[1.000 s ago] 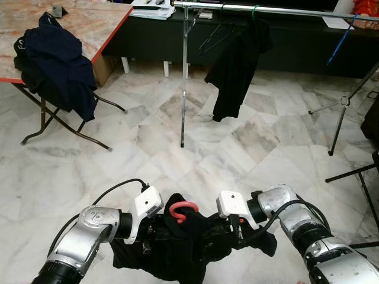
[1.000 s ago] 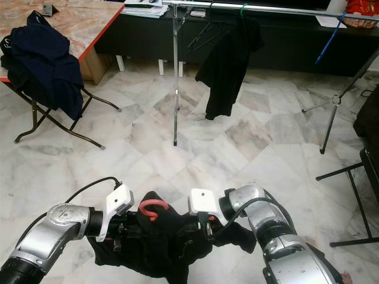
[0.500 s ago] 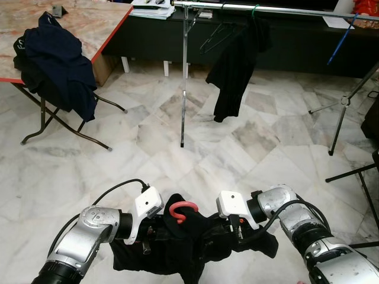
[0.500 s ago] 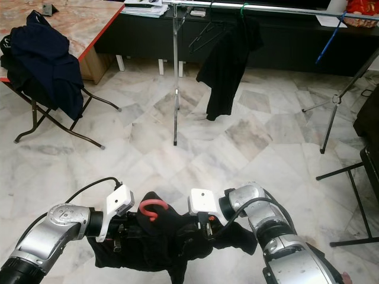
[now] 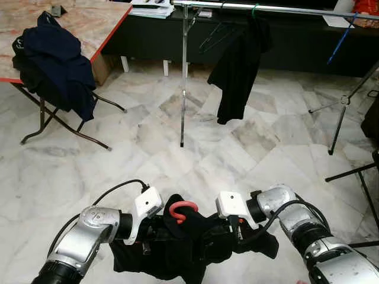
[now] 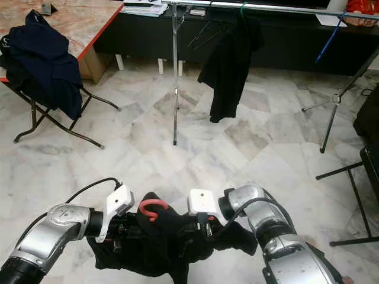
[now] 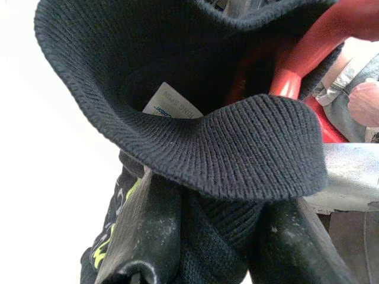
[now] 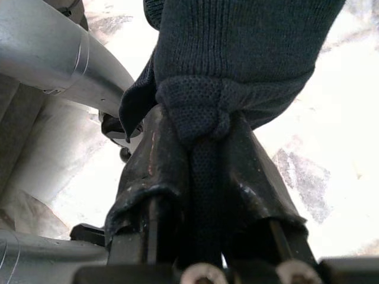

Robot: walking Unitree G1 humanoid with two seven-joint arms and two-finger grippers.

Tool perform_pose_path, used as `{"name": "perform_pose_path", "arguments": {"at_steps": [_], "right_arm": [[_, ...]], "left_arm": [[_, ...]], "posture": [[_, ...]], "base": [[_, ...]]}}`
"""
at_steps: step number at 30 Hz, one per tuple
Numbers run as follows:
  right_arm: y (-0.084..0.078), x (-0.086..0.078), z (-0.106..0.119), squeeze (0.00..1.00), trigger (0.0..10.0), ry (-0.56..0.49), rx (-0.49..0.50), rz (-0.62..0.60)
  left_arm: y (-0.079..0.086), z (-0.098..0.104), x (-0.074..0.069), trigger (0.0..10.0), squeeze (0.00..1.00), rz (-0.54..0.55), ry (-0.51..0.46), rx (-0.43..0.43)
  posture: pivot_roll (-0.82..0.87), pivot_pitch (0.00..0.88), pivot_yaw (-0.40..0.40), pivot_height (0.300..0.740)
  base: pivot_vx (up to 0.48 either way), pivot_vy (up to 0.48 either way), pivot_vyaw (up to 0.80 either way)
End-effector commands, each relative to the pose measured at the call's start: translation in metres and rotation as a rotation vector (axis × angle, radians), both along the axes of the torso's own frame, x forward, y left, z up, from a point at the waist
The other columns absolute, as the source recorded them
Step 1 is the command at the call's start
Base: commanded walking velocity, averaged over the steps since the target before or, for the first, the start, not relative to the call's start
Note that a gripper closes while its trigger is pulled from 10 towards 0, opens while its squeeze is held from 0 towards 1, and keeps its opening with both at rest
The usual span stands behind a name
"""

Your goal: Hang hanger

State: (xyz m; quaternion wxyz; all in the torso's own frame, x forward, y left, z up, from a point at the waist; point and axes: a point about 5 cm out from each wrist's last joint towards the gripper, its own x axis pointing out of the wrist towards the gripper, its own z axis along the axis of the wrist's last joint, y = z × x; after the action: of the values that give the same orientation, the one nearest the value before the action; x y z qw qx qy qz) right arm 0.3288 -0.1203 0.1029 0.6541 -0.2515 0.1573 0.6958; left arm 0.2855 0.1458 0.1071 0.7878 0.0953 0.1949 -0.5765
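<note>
A dark knit garment (image 5: 189, 242) hangs on a red hanger, whose hook (image 5: 181, 208) sticks up between my two arms, low in front of me. My left gripper (image 5: 155, 232) is shut on the garment's left side; its wrist view shows the knit collar (image 7: 249, 154) and the red hanger (image 7: 308, 53) just past the fingers (image 7: 148, 231). On the right side my right gripper (image 5: 232, 232) is shut on a fold of the same knit (image 8: 204, 112). Ahead stands a silver clothes rail (image 5: 278, 8) with a black garment (image 5: 238, 65) on a green hanger.
A folding table (image 5: 89, 23) with a red edge at the far left carries a dark blue jacket (image 5: 56, 59). The rail's upright pole (image 5: 185, 77) stands mid-floor. A tripod stand (image 5: 343, 100) and black legs (image 5: 361, 177) are at the right. Marble floor lies between.
The view is unchanged, but the rack's black garment has swung a little to the right. Both grippers keep their hold on the garment in the same place.
</note>
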Motion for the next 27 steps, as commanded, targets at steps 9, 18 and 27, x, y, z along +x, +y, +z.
{"name": "perform_pose_path", "arguments": {"at_steps": [9, 18, 27], "right_arm": [[0.004, 0.007, 0.013, 1.0, 10.0, -0.054, 0.035, -0.011], [-0.004, 0.006, 0.007, 1.0, 10.0, -0.061, -0.045, -0.011], [-0.012, 0.003, 0.003, 1.0, 10.0, -0.042, -0.098, 0.011]], "left_arm": [[-0.011, 0.001, -0.006, 0.0, 0.0, -0.056, 0.006, -0.03], [-0.009, 0.002, -0.006, 0.0, 0.0, -0.044, 0.001, -0.029], [0.001, -0.005, -0.007, 0.0, 0.0, -0.009, -0.002, -0.002]], "posture": [[0.06, 0.194, -0.041, 0.74], [0.06, 0.195, -0.04, 0.74], [0.06, 0.193, -0.041, 0.74]], "base": [[0.0, 0.0, 0.0], [0.0, 0.0, 0.0], [0.0, 0.0, 0.0]]}}
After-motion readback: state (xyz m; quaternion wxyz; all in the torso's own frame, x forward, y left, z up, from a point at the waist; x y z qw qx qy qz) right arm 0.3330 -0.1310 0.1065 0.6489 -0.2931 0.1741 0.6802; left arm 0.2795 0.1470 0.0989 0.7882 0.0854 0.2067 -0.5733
